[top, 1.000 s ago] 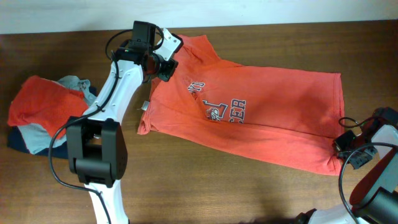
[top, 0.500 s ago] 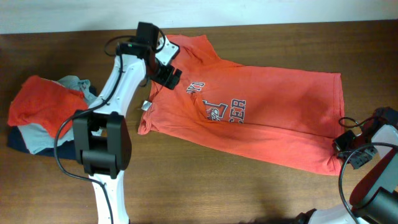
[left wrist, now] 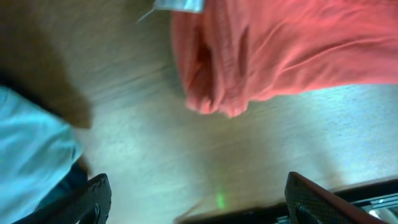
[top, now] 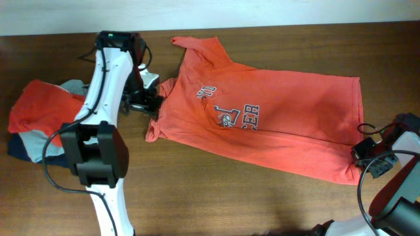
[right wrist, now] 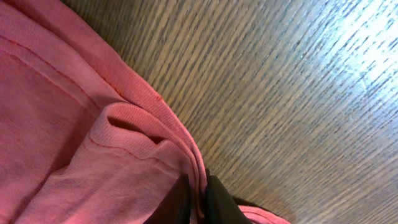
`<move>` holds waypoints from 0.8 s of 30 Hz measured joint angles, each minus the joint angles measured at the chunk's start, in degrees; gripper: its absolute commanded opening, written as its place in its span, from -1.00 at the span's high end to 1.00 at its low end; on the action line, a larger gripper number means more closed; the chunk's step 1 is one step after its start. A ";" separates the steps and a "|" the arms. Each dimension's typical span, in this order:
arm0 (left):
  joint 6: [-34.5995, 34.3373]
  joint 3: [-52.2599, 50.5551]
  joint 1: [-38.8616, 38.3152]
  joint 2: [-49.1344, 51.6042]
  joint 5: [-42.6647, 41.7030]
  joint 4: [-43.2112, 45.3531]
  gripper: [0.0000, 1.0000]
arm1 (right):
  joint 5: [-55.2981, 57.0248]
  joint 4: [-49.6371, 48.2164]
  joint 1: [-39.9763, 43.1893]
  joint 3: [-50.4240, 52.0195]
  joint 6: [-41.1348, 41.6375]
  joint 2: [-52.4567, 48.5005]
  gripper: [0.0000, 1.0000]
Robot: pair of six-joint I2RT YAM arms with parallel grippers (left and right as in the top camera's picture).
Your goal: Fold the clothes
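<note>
Left end effector (left wrist: 198, 196) spread empty beside T-shirt (top: 275, 124) edge, right end effector (right wrist: 198, 198) apparently pinching its hem

1 lg orange-red tee (top: 282, 124), 3 small pcs: orange-red (top: 39, 108), grey-blue (top: 77, 87), navy (top: 18, 150), 2 arms, L (top: 108, 72), R (top: 407, 177), 1 table (top: 230, 196)

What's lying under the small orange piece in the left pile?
A grey-blue piece and a navy piece poke out beneath the small orange piece; whatever else lies under it is covered.
</note>
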State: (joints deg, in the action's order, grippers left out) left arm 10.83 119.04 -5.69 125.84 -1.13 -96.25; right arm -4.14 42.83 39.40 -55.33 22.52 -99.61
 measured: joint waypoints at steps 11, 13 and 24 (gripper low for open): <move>-3.63 -33.35 -0.63 -23.74 -1.51 30.60 -0.43 | 0.02 -0.15 0.07 -0.02 0.00 0.00 0.65; -4.72 -40.15 -1.11 -22.86 -1.81 37.59 -0.18 | -0.02 -0.17 0.07 -0.02 -0.04 0.00 0.64; -6.91 -54.10 -1.20 -21.35 2.69 56.33 0.32 | 0.00 -0.13 0.07 -0.07 -0.02 0.00 0.64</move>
State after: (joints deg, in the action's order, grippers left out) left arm 3.92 64.95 -6.90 104.49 1.56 -39.92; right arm -4.14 42.70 39.46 -55.40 22.50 -99.61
